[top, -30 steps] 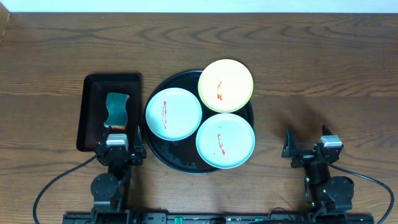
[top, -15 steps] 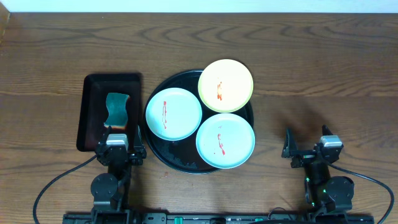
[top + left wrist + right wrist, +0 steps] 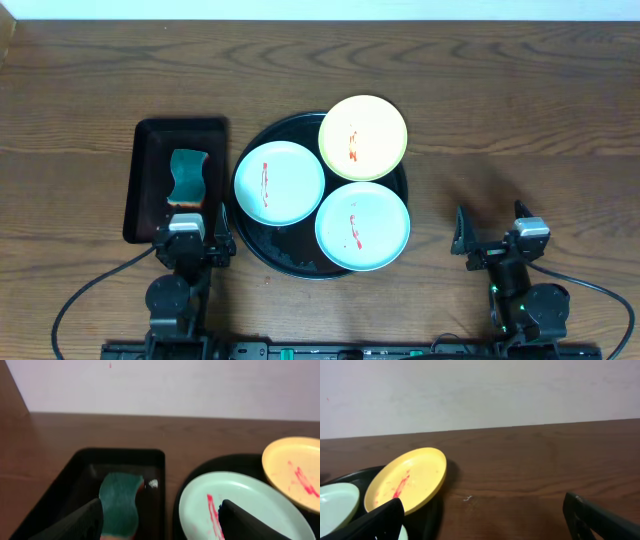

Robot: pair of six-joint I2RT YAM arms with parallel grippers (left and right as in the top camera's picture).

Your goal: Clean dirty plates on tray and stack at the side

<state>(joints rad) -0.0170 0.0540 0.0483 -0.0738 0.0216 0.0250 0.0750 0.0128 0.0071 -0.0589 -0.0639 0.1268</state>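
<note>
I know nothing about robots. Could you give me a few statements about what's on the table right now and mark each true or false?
1. The yellow plate, the left blue-green plate and the right blue-green plate all carry red smears. True.
2. The three are stacked. False: they lie side by side on the round black tray.
3. A green sponge lies in the rectangular tray. True.
4. The left gripper is holding the sponge. False: the left gripper is open and holds nothing.
</note>
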